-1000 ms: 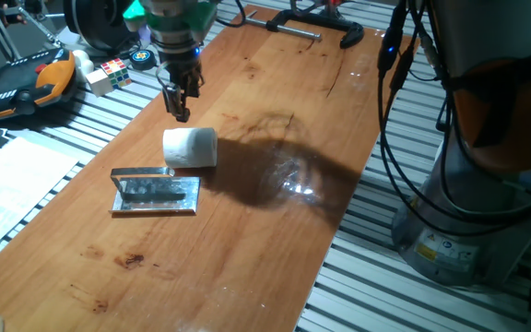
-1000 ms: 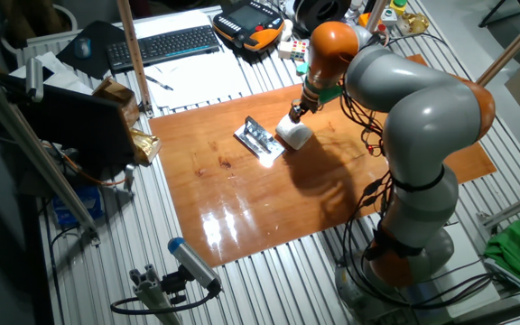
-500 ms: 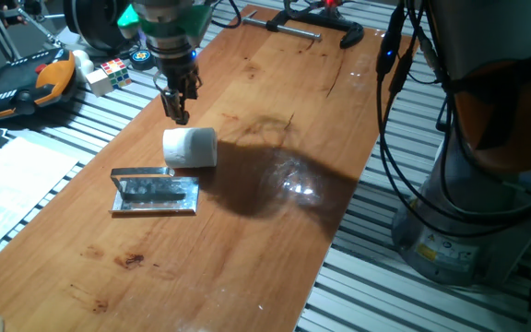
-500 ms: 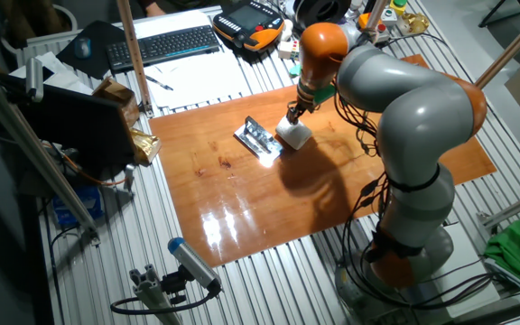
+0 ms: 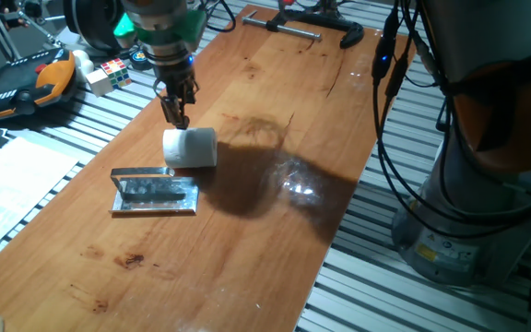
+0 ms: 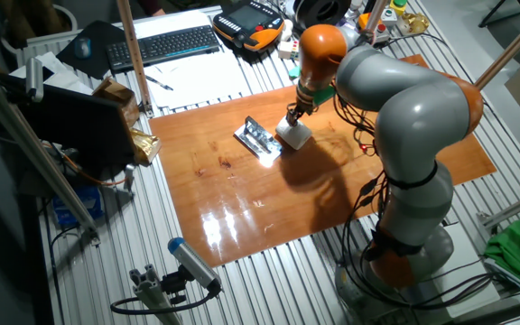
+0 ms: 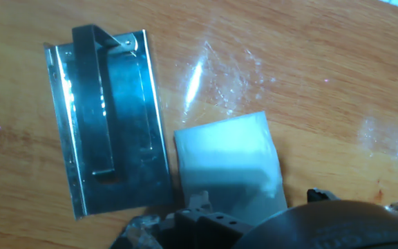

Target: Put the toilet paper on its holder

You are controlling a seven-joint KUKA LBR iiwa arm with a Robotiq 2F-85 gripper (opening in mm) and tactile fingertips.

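Gripper (image 5: 179, 118) hangs just above the far end of the toilet paper (image 5: 190, 148), fingers wide apart w/ nothing visibly between them; whether they touch the roll cannot be told. Roll lies on its side on the wooden table (image 5: 275, 212), just beside the holder (image 5: 154, 192), which lies flat w/ its bar raised along 1 edge. In the hand view the roll (image 7: 230, 166) sits right next to the plate's long edge (image 7: 109, 117). Rubik's cube (image 5: 109, 74) sits off the table's long edge.
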